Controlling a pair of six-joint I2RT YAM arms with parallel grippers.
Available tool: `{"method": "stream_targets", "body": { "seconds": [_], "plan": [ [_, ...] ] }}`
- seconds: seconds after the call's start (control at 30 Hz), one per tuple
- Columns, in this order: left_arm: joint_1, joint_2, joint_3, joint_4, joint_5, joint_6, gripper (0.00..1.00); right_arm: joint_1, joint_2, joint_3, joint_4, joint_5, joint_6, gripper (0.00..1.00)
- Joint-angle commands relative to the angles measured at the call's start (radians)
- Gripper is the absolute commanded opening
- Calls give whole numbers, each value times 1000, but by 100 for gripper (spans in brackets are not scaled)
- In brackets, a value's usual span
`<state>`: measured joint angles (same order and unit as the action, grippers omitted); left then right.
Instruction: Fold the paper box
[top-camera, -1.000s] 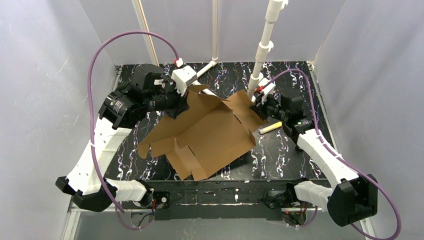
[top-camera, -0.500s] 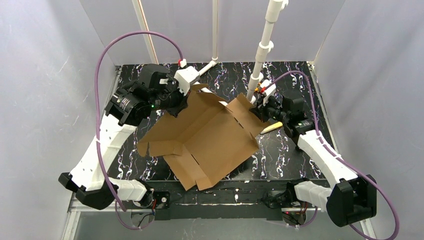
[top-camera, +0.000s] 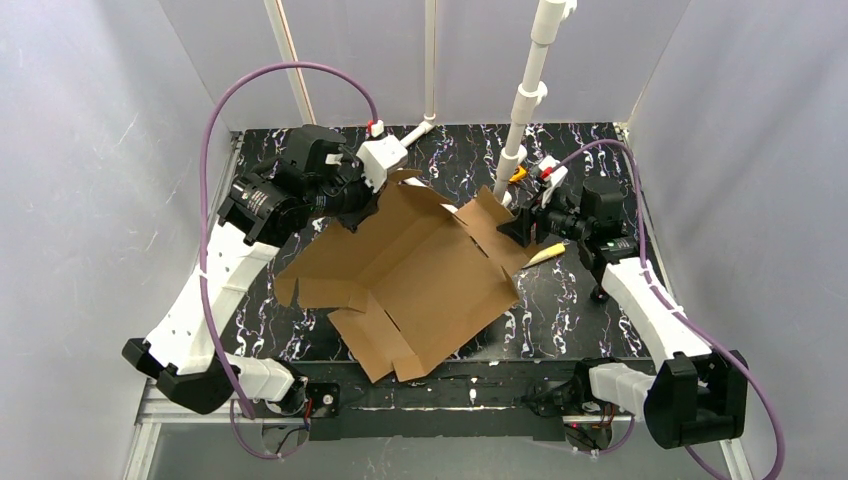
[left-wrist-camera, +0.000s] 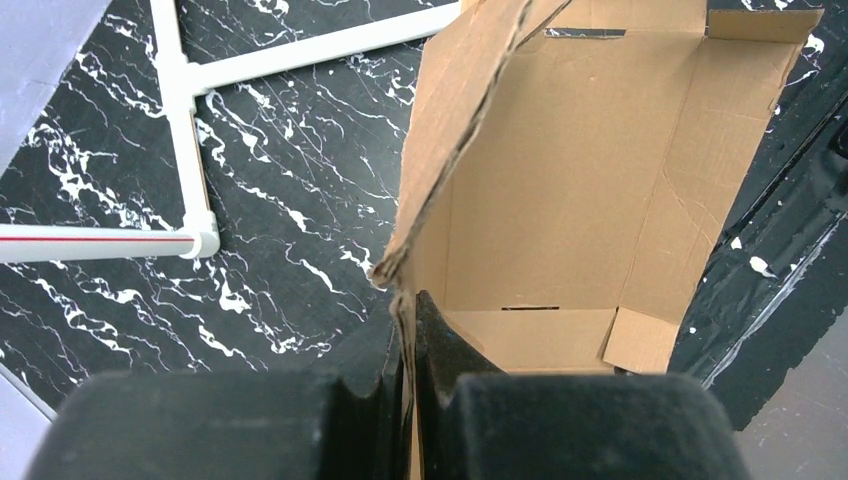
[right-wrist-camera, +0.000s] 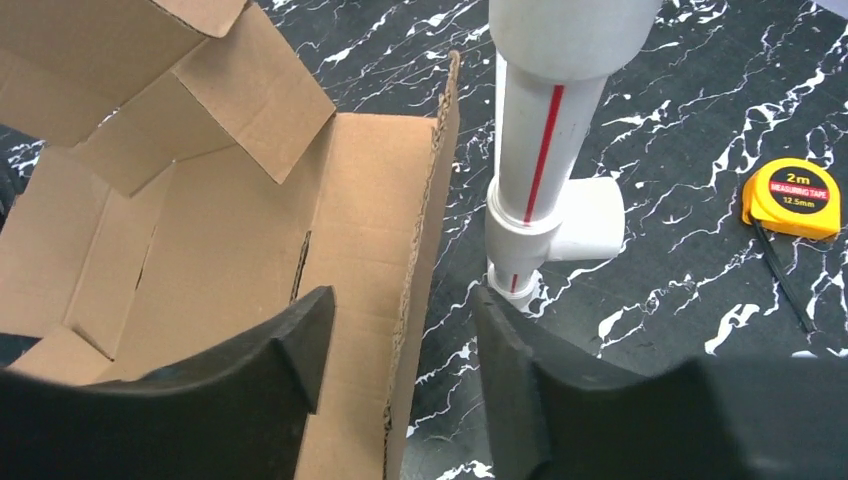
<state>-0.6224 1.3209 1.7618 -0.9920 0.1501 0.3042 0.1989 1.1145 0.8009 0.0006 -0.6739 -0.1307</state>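
Note:
The paper box (top-camera: 410, 275), a brown corrugated die-cut sheet, lies half-formed in the middle of the black marbled table with its flaps raised. My left gripper (top-camera: 372, 198) is shut on the edge of its far-left flap; in the left wrist view the fingers (left-wrist-camera: 408, 305) pinch the cardboard wall, and the box's inside (left-wrist-camera: 580, 170) spreads beyond. My right gripper (top-camera: 520, 225) stands open at the box's right flap. In the right wrist view that flap's edge (right-wrist-camera: 425, 230) runs between the parted fingers of my right gripper (right-wrist-camera: 400, 300) and touches neither pad.
An upright white PVC pipe (top-camera: 527, 95) stands just behind the right flap, close to the right fingers (right-wrist-camera: 545, 130). A yellow tape measure (right-wrist-camera: 790, 197) lies to its right. White pipes (left-wrist-camera: 185, 130) lie on the table at far left. A yellow strip (top-camera: 545, 254) lies by the right gripper.
My right gripper has opened, let go of the box's right flap and drawn back a little to the right. My left gripper, still shut on its flap, has shifted slightly to the right.

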Motion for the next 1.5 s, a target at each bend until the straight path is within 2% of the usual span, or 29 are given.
{"method": "stream_targets", "body": {
  "seconds": [0.0, 0.13, 0.2, 0.27, 0.4, 0.57, 0.63, 0.73, 0.9, 0.97, 1.03, 1.23, 1.33, 1.4, 1.47],
  "plan": [
    [-3, -43, 16, 46, 45, 45, 0, -9, 32, 37, -59, -54, 12, 67],
    [-3, -67, 4, 65, 116, 69, 0, -54, 67, 9, -128, -165, 14, 75],
    [-3, -77, -2, 68, 139, 78, 0, -90, 38, -24, -83, -209, 69, 90],
    [-3, -83, -10, 69, 148, 85, 0, -109, 14, -31, -57, -247, 114, 95],
    [-3, -98, -28, 82, 153, 89, 0, -153, 16, -47, 34, -345, 254, 97],
    [-3, -120, -42, 98, 160, 99, 0, -190, 60, -29, 37, -459, 324, 98],
    [-3, -127, -48, 100, 160, 108, 0, -190, 83, -3, -59, -507, 287, 98],
    [-3, -139, -66, 112, 146, 128, 0, -205, 86, 27, -202, -490, 175, 98],
    [-3, -153, -76, 122, 141, 142, 0, -225, 79, -5, -156, -497, 222, 97],
    [-3, -154, -76, 123, 136, 147, 0, -227, 70, -12, -132, -494, 241, 91],
    [-3, -156, -78, 123, 132, 151, 0, -227, 63, -10, -127, -483, 244, 80],
    [-3, -154, -67, 125, 123, 162, 0, -227, 76, 15, -122, -487, 244, 35],
    [-3, -149, -56, 124, 116, 167, 0, -227, 78, 32, -119, -492, 236, 16],
    [-3, -146, -45, 120, 112, 171, 0, -227, 64, 34, -93, -490, 232, 5],
    [-3, -144, -30, 111, 109, 179, 0, -224, 38, 22, -22, -469, 236, 1]
  ]
}}
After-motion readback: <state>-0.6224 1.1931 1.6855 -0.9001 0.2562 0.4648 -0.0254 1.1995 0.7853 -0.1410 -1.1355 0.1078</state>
